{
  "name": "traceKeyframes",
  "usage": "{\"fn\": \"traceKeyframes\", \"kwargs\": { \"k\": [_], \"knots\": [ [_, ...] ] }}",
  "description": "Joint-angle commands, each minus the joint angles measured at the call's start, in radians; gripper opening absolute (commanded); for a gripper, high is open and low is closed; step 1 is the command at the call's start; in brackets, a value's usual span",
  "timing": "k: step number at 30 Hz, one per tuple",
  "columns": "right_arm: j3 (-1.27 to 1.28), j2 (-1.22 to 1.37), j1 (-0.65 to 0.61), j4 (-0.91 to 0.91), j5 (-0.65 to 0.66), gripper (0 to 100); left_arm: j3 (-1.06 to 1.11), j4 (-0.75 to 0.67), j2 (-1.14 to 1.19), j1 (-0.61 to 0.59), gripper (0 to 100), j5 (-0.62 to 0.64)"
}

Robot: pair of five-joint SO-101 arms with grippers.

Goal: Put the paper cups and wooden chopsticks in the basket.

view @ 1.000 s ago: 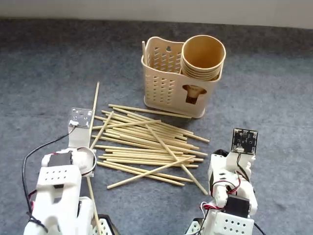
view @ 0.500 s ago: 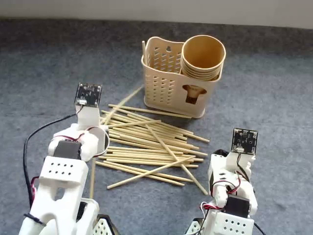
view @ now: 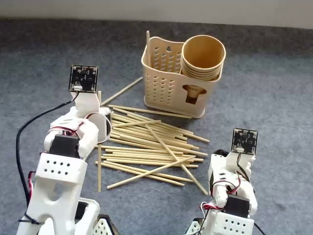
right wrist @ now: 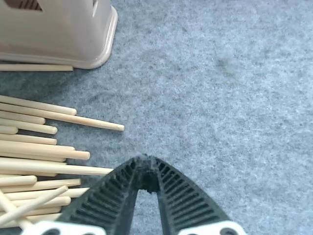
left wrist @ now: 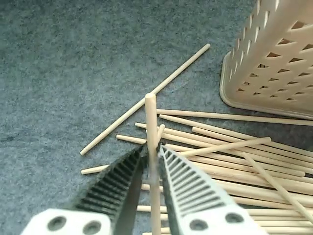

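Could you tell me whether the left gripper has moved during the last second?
Yes. The left gripper, shut on a wooden chopstick, has moved away from its base, drawing level with the cream perforated plastic basket.

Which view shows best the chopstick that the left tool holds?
The left wrist view: the held chopstick sits clamped in the left tool, its tip plain. The high view has it partly behind the arm.

The high camera sits up above, behind both arms, and looks down over the whole table (view: 39, 58) toward its far edge. The left wrist camera looks down past the left gripper (left wrist: 152, 147), well above the table. The right wrist camera looks down too, past the right gripper (right wrist: 145, 169). All three see the basket (view: 161, 88) and chopsticks (view: 146, 147).
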Motion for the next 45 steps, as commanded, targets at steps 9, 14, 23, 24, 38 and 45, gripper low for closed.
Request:
{"fn": "traceKeyframes", "kwargs": {
  "k": [9,14,23,24,38,45],
  "knots": [
    [0.114,-0.012,0.005,-0.002,0.009,0.5,-0.114,-0.032,0.073,-0.067,6,-0.103],
    [0.114,-0.012,0.005,-0.002,0.009,0.5,-0.237,-0.031,0.308,-0.116,8,-0.118],
    [0.114,-0.012,0.005,-0.002,0.009,0.5,-0.421,0.008,0.645,-0.140,8,-0.184],
    [0.114,-0.012,0.005,-0.002,0.009,0.5,-0.432,0.025,0.661,-0.139,8,-0.186],
    [0.114,-0.012,0.005,-0.002,0.009,0.5,-0.510,0.068,0.877,-0.338,16,-0.183],
    [0.114,-0.012,0.005,-0.002,0.009,0.5,-0.595,0.068,0.923,-0.509,16,-0.189]
  ]
}}
